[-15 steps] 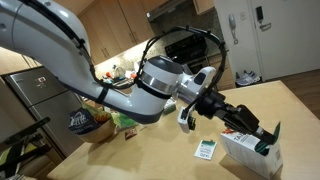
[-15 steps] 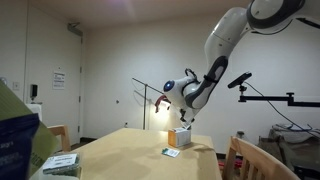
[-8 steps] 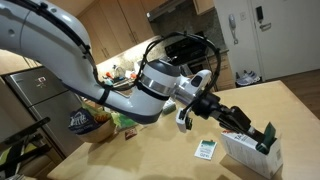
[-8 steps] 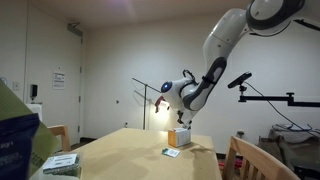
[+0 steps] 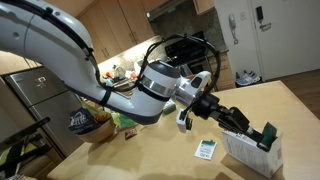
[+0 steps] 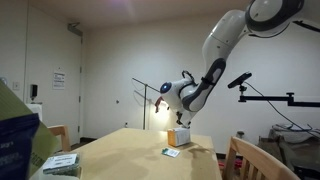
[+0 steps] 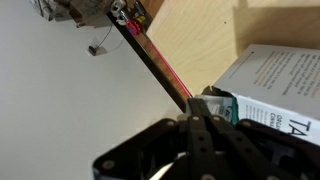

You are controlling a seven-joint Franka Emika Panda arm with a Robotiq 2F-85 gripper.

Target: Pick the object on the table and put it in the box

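My gripper (image 5: pixel 252 127) is shut on the small dark green packet (image 5: pixel 268 135) and holds it upright at the open top of the white box (image 5: pixel 245 155). The box stands on the wooden table (image 5: pixel 160 155). In the wrist view my closed fingers (image 7: pixel 200 125) meet at the green packet (image 7: pixel 218 102), which sits at the edge of the white box (image 7: pixel 285 80). In an exterior view my gripper (image 6: pixel 181 119) hangs just above the box (image 6: pixel 180 138). The packet is too small to make out there.
A small white packet with green print (image 5: pixel 205 150) lies on the table beside the box; it also shows in an exterior view (image 6: pixel 171 152). A tan basket (image 5: pixel 82 122) sits at the left. A blue bag (image 6: pixel 15 140) stands close to one camera.
The arm has shifted only slightly over the box. The gripper stays shut on the packet at the box top.
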